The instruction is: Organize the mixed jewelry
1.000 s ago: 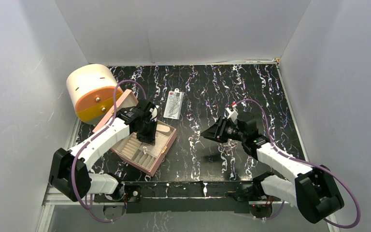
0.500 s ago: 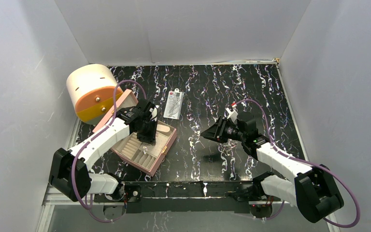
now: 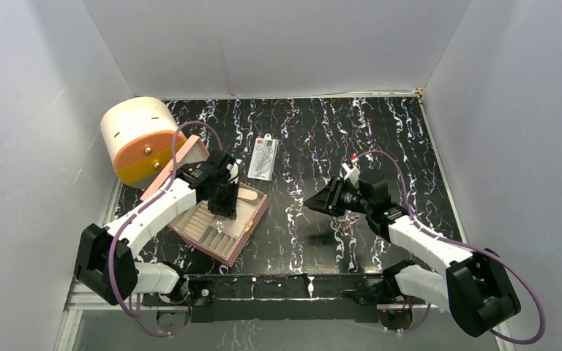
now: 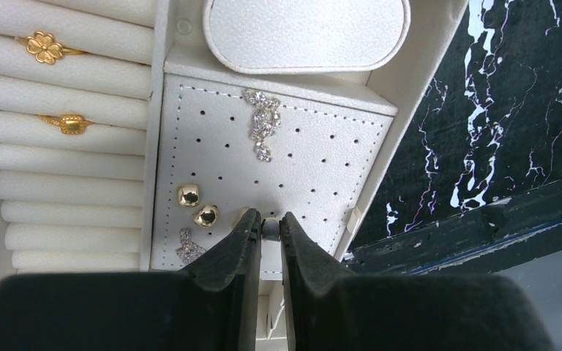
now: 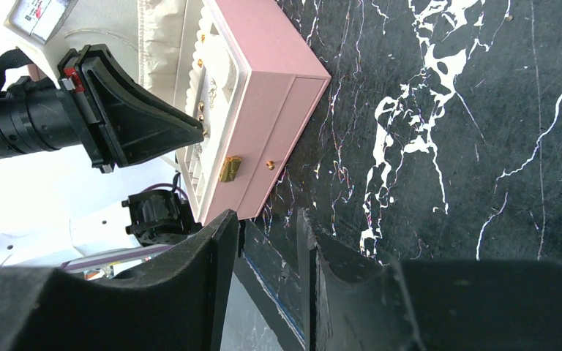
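The open pink jewelry box (image 3: 254,217) lies at the table's front left; it also shows in the right wrist view (image 5: 263,80). My left gripper (image 4: 271,227) is inside it, shut on a small rounded stud (image 4: 270,229) against the white perforated panel (image 4: 322,153). On that panel are two gold studs (image 4: 188,194), a crystal earring (image 4: 263,128) and a sparkly piece (image 4: 186,245). Two gold rings (image 4: 44,46) sit in the ring rolls. My right gripper (image 3: 309,202) hovers open and empty above the table, pointing toward the box.
A cream and orange cylinder (image 3: 137,139) stands at the back left beside the box's lid (image 3: 186,155). A clear packet with a white card (image 3: 262,159) lies behind the box. White walls surround the black marbled table (image 3: 351,131).
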Robot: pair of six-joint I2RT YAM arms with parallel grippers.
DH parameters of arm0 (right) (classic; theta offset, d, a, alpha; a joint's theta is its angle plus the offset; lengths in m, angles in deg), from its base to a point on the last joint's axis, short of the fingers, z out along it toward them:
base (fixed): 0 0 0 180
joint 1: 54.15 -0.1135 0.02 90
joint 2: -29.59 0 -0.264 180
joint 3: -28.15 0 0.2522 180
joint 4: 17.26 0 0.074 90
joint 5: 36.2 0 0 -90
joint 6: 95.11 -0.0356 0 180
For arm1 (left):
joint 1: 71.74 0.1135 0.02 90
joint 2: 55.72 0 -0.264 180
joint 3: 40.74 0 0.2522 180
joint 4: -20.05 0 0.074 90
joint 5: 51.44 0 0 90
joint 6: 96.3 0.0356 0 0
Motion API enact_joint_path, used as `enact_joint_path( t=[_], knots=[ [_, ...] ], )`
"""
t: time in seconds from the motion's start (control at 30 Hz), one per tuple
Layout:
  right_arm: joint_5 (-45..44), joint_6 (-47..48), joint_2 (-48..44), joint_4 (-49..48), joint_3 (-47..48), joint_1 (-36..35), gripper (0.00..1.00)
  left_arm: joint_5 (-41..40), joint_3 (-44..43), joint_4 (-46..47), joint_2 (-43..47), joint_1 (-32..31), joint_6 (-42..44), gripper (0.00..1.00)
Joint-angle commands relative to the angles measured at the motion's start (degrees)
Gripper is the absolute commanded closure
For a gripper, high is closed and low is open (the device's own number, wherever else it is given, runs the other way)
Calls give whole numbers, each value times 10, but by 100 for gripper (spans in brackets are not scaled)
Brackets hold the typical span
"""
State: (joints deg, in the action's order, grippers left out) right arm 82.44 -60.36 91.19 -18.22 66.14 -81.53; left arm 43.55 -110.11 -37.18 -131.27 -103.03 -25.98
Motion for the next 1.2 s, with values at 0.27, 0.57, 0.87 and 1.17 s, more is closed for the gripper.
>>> enact_joint_path(
  t=[0.27,0.57,0.87,1.17],
  knots=[
    [4,3,-10,-21,11,1,55,-8,-7,-32,7,2,13,92],
    [2,3,-15,-18,7,0,55,-29,1,-13,8,2,-7,93],
    [1,3,-20,-15,4,1,55,-19,5,-6,7,2,-12,93],
    [1,4,-16,-19,5,0,55,10,2,-23,6,2,18,92]
  ],
)
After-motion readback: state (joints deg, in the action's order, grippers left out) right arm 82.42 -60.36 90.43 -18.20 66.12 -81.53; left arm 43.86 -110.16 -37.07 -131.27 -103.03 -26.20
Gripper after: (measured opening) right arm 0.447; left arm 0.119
